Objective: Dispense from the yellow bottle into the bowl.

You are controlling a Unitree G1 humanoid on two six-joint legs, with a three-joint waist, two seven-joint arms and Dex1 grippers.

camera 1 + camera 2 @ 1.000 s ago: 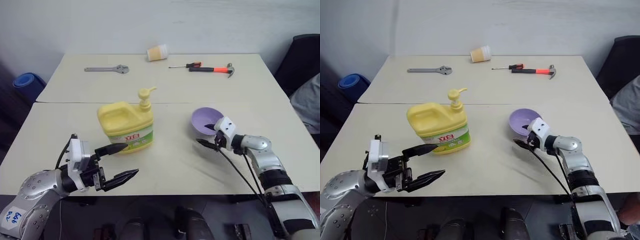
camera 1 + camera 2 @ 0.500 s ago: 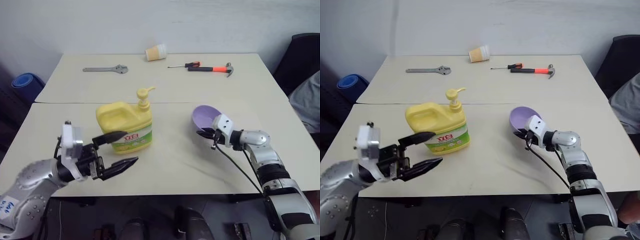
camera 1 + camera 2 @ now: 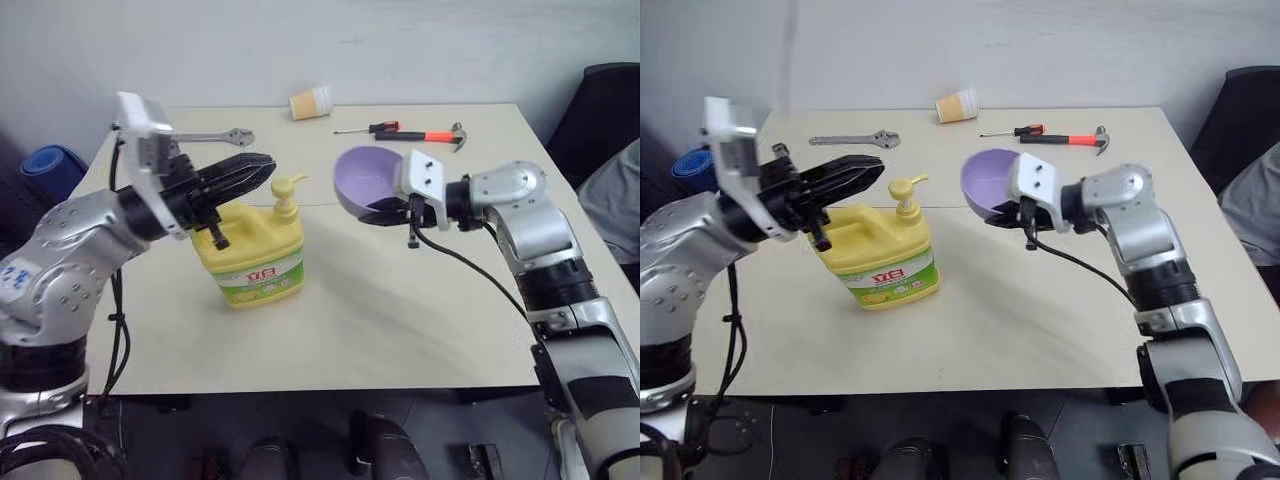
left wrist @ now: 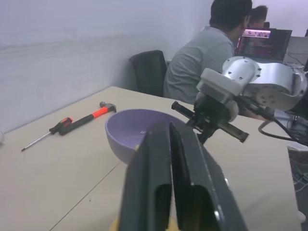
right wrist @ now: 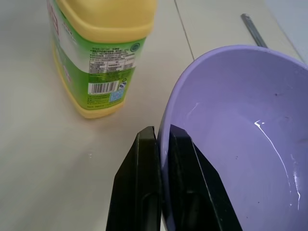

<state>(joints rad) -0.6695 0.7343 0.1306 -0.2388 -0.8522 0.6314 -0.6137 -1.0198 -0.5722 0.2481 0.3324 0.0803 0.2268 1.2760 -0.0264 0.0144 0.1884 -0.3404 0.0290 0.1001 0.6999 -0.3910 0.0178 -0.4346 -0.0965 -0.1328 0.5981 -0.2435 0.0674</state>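
The yellow bottle (image 3: 252, 248) is standing upright near the middle of the table (image 3: 400, 310), with its pump top (image 3: 288, 188) pointing toward the bowl. The right gripper (image 3: 392, 212) is pinching the rim of the purple bowl (image 3: 362, 178) and holding it up in the air, tilted, just beside the pump's spout. The left gripper (image 3: 245, 172) is hanging over the bottle with its two black fingers pressed together and nothing between them, and it looks a little to the side of the pump, though it is hard to be sure how high it is. This looks like the lining-up step. Next, the bowl needs to go under the spout, and the closed left fingers need to press straight down on the pump.
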